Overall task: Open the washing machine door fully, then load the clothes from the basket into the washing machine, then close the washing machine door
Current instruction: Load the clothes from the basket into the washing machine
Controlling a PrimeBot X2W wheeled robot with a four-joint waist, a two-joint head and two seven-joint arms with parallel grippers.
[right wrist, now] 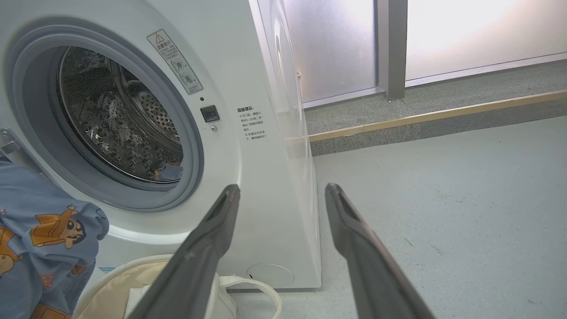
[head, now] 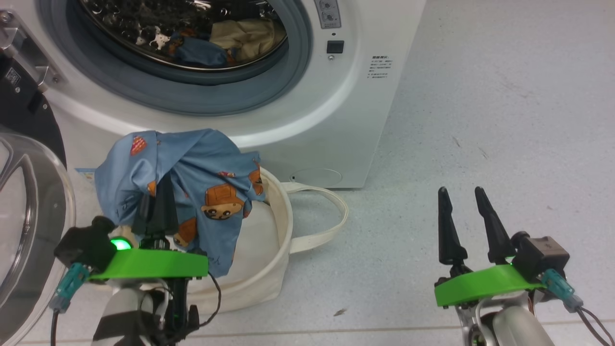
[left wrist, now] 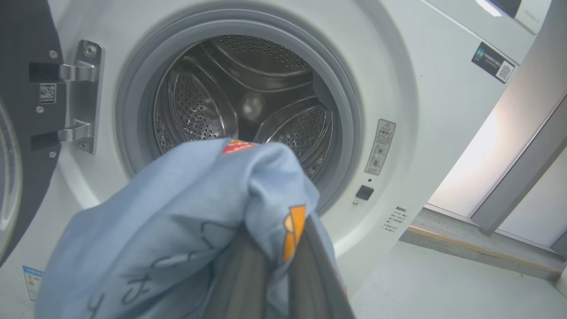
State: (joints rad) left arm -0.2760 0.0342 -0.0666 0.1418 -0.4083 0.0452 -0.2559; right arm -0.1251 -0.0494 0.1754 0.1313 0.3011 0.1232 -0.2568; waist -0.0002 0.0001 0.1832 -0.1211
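Left pincer [head: 157,204] clamped on blue cartoon-print garment [head: 202,168], fingertips buried in its folds, just above cream basket [head: 281,226]; basket's inside mostly hidden. Beyond, washing machine [head: 336,120], top cut off, blue and beige clothes [head: 216,45] in drum. Washing machine door [head: 29,216] swung open at left, cropped. Right pincer [head: 461,192] spread wide, empty, over floor [head: 504,120].
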